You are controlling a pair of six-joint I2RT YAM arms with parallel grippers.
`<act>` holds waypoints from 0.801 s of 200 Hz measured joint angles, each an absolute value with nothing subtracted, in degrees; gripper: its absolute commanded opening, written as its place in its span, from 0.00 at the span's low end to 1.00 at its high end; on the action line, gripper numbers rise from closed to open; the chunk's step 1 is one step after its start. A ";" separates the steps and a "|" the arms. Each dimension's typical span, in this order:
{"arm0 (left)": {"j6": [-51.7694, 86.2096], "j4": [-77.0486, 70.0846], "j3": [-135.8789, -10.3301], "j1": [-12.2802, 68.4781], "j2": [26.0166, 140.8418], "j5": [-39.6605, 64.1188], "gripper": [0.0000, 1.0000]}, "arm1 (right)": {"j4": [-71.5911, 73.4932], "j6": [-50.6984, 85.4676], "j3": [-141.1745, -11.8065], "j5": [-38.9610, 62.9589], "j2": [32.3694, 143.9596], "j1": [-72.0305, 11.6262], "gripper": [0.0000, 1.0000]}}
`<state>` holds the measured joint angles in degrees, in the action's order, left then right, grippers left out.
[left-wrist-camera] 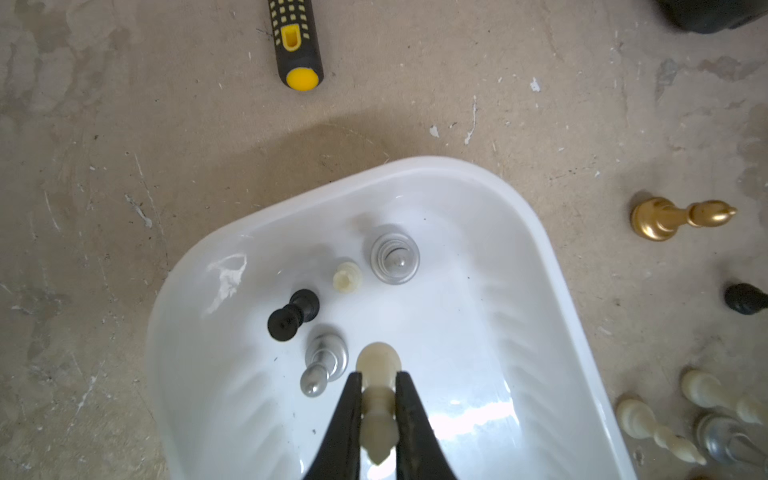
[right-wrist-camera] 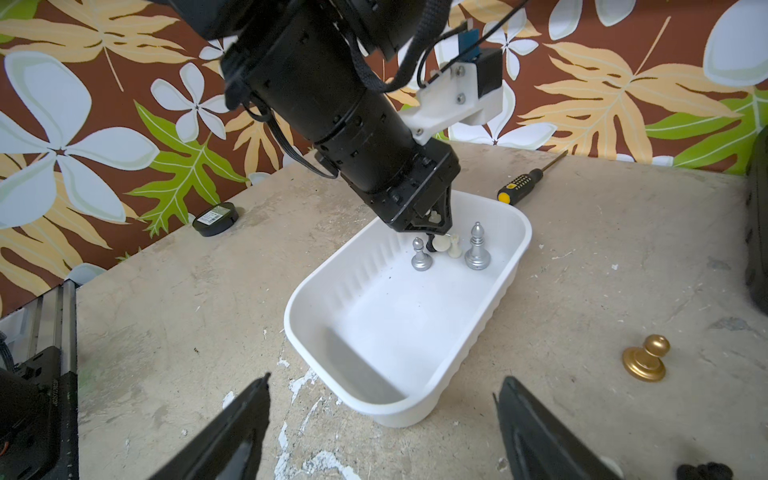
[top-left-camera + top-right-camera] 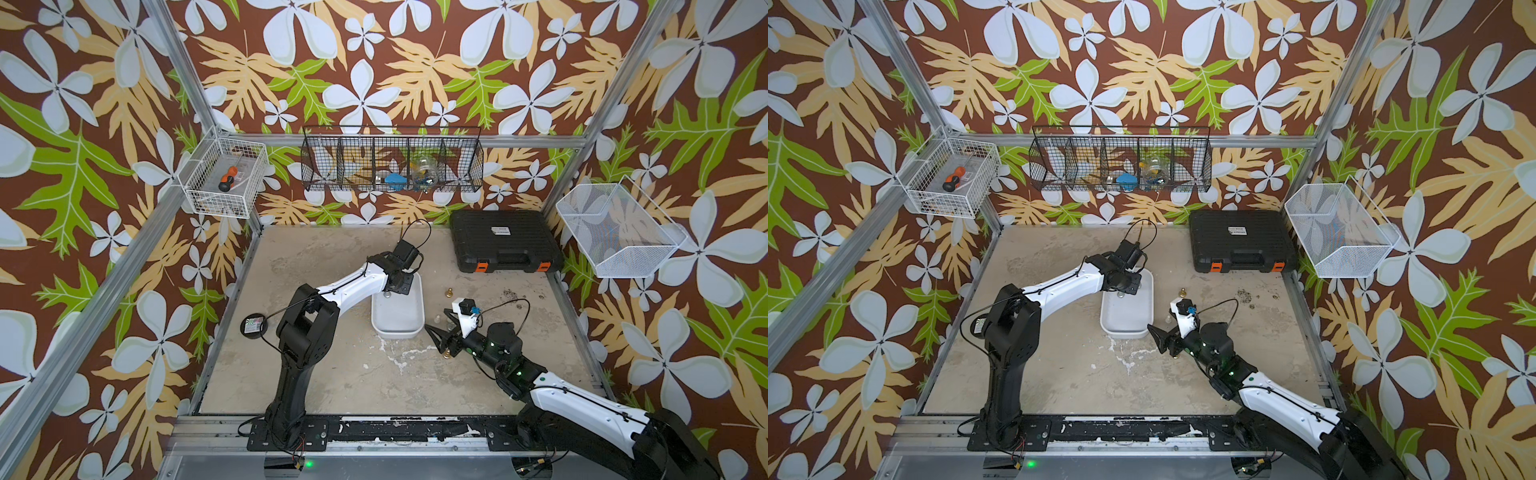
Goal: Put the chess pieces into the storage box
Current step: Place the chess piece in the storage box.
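A cream piece point(image 1: 377, 399) is gripped between the narrowed jaws of the left gripper point(image 1: 377, 376), low over the storage box point(image 1: 519, 232); a release into the box is judged to be the step in hand; only an opening of the jaws is called for, clear of the silver pawn point(image 1: 324, 365) just beside. A black piece point(image 1: 291, 316) standing upright, a small cream piece point(image 1: 347, 276) and a silver bishop point(image 2: 477, 249) are already in the box. The right gripper point(image 2: 384, 378) is held wide open and empty near the box's near end; a gold pawn point(image 2: 646, 359) to its right is judged a likely next pick, to be closed on by its narrow neck.

The table point(image 3: 332, 374) is worn, beige and scuffed with white marks; a round black tin point(image 3: 253, 324) lies at its left, a black case point(image 3: 505, 241) at the back right. Floral wallpaper surrounds the cell; a white wire basket point(image 3: 224, 178), a black mesh rack point(image 3: 392, 160) and a second white basket point(image 3: 619, 232) are hung from left to right.
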<state>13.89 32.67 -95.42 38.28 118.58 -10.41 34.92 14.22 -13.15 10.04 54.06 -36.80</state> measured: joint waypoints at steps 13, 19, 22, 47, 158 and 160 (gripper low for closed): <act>13.61 32.69 -96.03 38.30 119.55 -10.44 0.09 | 36.45 14.15 -11.53 10.02 53.39 -36.80 0.86; 13.58 32.71 -96.23 38.30 119.90 -10.44 0.09 | 36.99 14.15 -10.85 10.02 53.15 -36.80 0.86; 13.54 32.73 -96.36 38.30 120.07 -10.44 0.09 | 37.32 14.13 -10.46 10.02 53.04 -36.80 0.86; 13.43 32.75 -96.73 38.30 120.88 -10.35 0.09 | 38.87 14.17 -9.04 9.91 52.27 -36.80 0.85; 14.48 32.36 -95.18 37.93 122.28 -10.17 0.09 | 42.22 14.76 -7.81 9.17 50.68 -36.86 0.84; 14.46 32.32 -95.18 37.93 122.32 -10.17 0.09 | 42.24 14.76 -7.81 9.17 50.65 -36.86 0.84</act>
